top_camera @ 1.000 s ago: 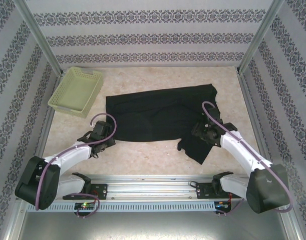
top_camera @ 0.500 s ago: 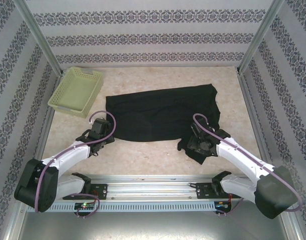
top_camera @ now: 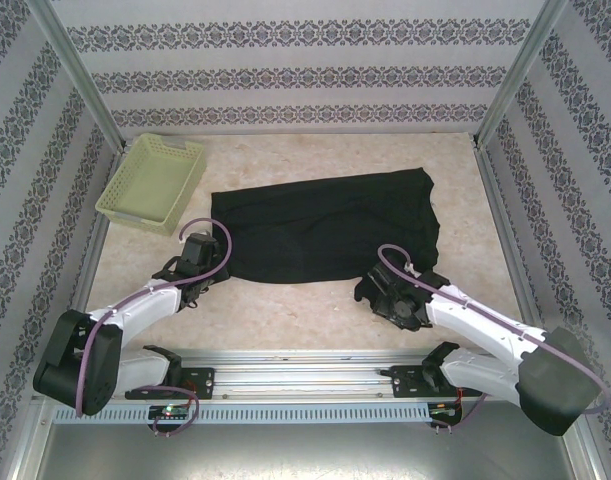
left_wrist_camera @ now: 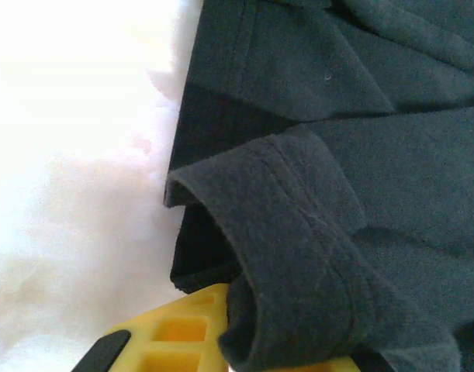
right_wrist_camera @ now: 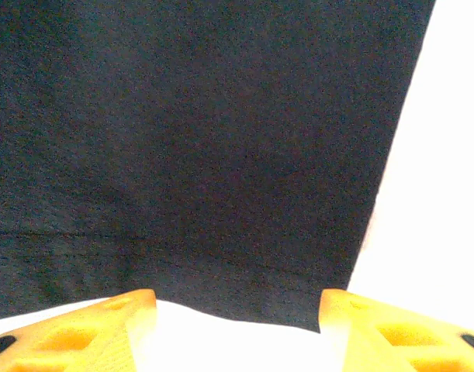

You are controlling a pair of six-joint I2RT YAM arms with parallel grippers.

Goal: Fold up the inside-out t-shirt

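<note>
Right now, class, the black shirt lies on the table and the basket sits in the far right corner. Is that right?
No. The basket sits in the far left corner, not the right; the top view shows it. The shirt does lie on the table.

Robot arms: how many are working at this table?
2. The left arm reaches to the near-left corner of the black t-shirt; the right arm reaches to its near-right edge. None seems hidden.
</note>
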